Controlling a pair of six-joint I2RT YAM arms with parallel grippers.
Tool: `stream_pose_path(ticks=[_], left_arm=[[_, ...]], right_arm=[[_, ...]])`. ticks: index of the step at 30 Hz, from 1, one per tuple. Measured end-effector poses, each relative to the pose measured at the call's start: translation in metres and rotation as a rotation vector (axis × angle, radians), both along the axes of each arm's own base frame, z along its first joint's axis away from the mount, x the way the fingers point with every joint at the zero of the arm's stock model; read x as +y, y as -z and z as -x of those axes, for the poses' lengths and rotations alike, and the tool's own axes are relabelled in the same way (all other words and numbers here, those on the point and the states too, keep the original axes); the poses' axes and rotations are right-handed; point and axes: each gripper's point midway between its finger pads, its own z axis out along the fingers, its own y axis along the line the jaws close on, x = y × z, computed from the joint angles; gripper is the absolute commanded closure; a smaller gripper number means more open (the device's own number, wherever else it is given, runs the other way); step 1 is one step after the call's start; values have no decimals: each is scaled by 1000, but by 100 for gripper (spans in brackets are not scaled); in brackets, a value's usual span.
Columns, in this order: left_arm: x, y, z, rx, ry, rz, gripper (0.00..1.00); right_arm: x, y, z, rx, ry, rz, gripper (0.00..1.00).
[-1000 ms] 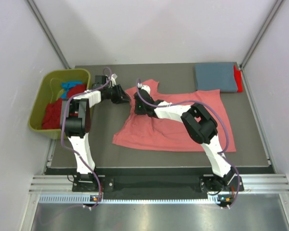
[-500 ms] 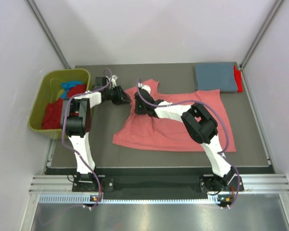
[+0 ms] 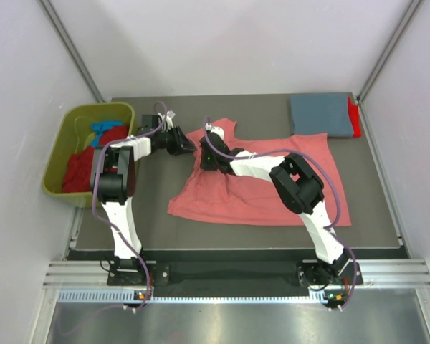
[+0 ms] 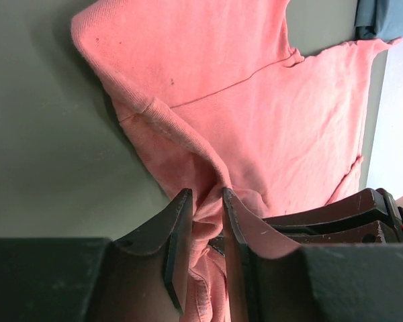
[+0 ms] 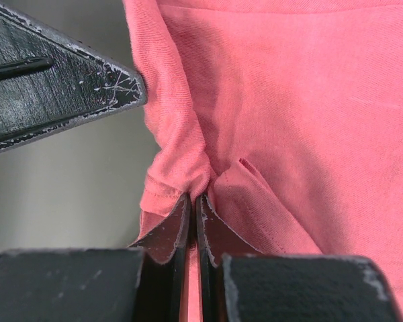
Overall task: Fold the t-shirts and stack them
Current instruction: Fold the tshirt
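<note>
The salmon-pink t-shirt (image 3: pixel 265 190) lies spread mid-counter (image 3: pixel 150 215); the left pincer (image 4: pixel 205 209) is still slightly open around a fold at its far-left edge; the right pincer (image 5: pixel 193 213), just beside, is pressed together on the same bunched cloth; a folded grey-blue t-shirt (image 3: pixel 320 115) sits far right.

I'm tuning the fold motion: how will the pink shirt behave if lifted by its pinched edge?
Probably floppy: the salmon-pink t-shirt bunches into soft folds where the right gripper pinches it, so the rest should sag. Likely light: the knit looks thin. Unlikely to slip, with cloth gathered between both sets of jaws.
</note>
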Motion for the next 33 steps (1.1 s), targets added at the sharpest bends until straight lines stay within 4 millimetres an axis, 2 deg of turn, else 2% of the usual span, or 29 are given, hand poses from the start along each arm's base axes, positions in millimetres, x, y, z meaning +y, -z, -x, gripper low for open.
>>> stream_pose_path(ticks=[13,18,19,23,28,33], left_arm=[[-7,2,-1,-12,23,24,73],[-10,6,-1,1,26,31,94],[-10,7,0,4,26,33,100],[-10,5,-3,1,28,32,100],[0,5,-13,12,-5,-53,100],[16,6,-20,23,-40,-179,100]], right_arm=[[0,0,0,6,-6,-6,100],[0,0,0,8,-7,-8,99],[0,0,0,9,-7,-8,97],[1,0,0,11,-7,-14,84],[1,-4,-1,7,-5,-22,68],[-19,-6,-4,9,24,-18,64]])
